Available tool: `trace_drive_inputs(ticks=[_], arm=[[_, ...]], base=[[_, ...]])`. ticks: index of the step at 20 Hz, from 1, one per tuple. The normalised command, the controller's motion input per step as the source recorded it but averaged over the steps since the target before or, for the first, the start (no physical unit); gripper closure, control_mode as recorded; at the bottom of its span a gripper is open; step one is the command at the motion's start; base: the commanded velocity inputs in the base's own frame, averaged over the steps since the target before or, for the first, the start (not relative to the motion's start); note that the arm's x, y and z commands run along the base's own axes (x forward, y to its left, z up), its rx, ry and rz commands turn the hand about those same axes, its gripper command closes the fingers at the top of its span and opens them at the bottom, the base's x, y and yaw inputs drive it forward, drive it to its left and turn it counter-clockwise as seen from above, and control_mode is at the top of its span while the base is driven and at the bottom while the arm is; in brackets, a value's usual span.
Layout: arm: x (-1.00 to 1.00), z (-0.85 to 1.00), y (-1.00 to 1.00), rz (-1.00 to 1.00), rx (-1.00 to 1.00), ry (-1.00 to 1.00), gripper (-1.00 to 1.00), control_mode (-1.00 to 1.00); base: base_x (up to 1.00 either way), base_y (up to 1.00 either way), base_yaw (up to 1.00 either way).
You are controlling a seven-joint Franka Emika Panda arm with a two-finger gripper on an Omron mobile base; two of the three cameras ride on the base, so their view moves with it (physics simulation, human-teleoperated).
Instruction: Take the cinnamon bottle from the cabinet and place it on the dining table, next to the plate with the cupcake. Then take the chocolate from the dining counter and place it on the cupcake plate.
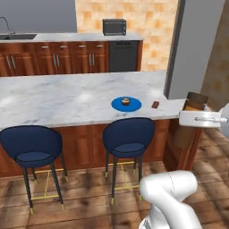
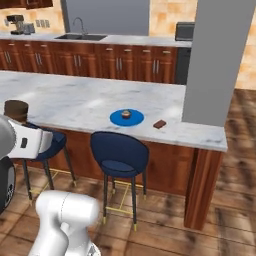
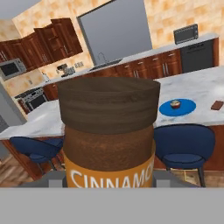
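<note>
My gripper (image 1: 193,119) is shut on the cinnamon bottle (image 1: 197,99), a brown bottle with a dark cap and a tan band. I hold it upright in the air off the near side of the dining table (image 1: 67,98). The hand view shows the bottle (image 3: 109,131) up close, between the gripper's (image 3: 109,181) fingers. On the table a blue plate (image 1: 126,105) carries the cupcake (image 1: 126,101), and the chocolate (image 1: 155,105) lies just right of the plate. From the right base view, the bottle's cap (image 2: 16,109) is at far left, well short of the plate (image 2: 127,119) and the chocolate (image 2: 159,124). The wall cabinet (image 3: 54,41) hangs far back.
Two blue stools (image 1: 129,136) (image 1: 31,145) stand along the table's near side. A grey pillar (image 1: 192,49) rises at the table's right end. The back counter (image 1: 89,36) carries a sink (image 1: 18,36) and a toaster oven (image 1: 114,27), with a dishwasher (image 1: 123,56) below.
</note>
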Motion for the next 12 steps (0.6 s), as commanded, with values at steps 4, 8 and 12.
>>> trace_drive_inputs(ticks=[4, 8, 12], arm=[[0.00, 0.00, 0.00, 0.00, 0.00, 0.00, 1.00, 1.00], [0.00, 0.00, 0.00, 0.00, 0.00, 0.00, 1.00, 1.00], [0.00, 0.00, 0.00, 0.00, 0.00, 0.00, 1.00, 1.00]], base=[[0.66, 0.00, -0.02], [0.62, 0.00, 0.00], [0.47, 0.00, -0.04]])
